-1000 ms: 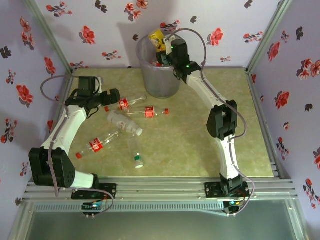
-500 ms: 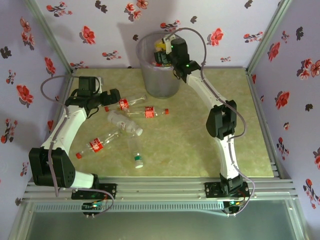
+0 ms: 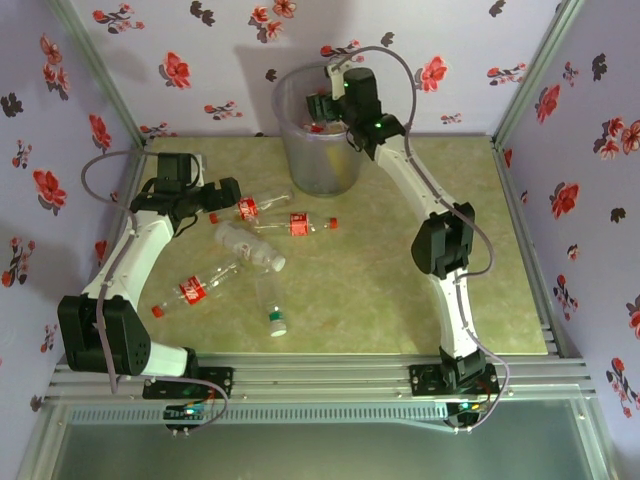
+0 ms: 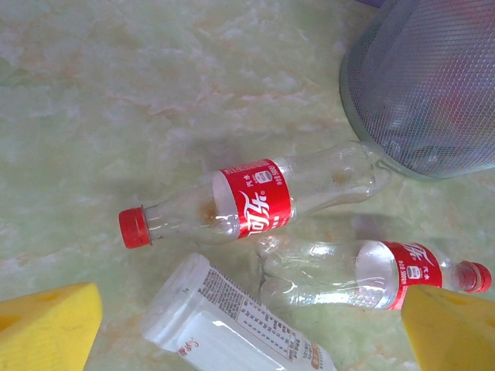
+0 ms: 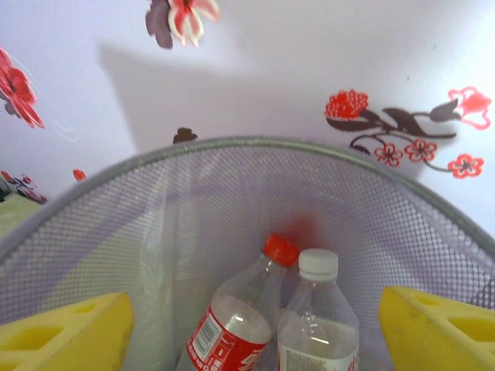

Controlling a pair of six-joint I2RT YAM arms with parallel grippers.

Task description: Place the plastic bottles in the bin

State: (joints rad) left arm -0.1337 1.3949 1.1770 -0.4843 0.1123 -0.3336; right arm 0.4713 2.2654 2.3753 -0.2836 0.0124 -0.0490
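Top external, near edge first: green-banded clear bottle [image 3: 271, 308], lying on the desk [image 3: 400, 290]; to its left, front red-labelled bottle [image 3: 195, 288], also lying flat; next back, white-labelled bottle [image 3: 248, 247]. Further back, left fingers [image 3: 222, 195], spread wide and empty, poised above two more: rear red-labelled bottle [image 3: 250, 208], its base close to the foot of the bin [image 3: 318, 160], and middle red-labelled bottle [image 3: 298, 223] just beside it. Farthest, right fingers [image 3: 322, 105] over the bin's mouth, now released. The yellow bottle they held above the rim a second ago has left them, and we judge it dropped in. Right wrist lists a red-capped bottle [image 5: 232, 325] and a white-capped bottle [image 5: 317, 317] standing inside. We count five bottles left on the desk, those under the left fingers being the likeliest next.
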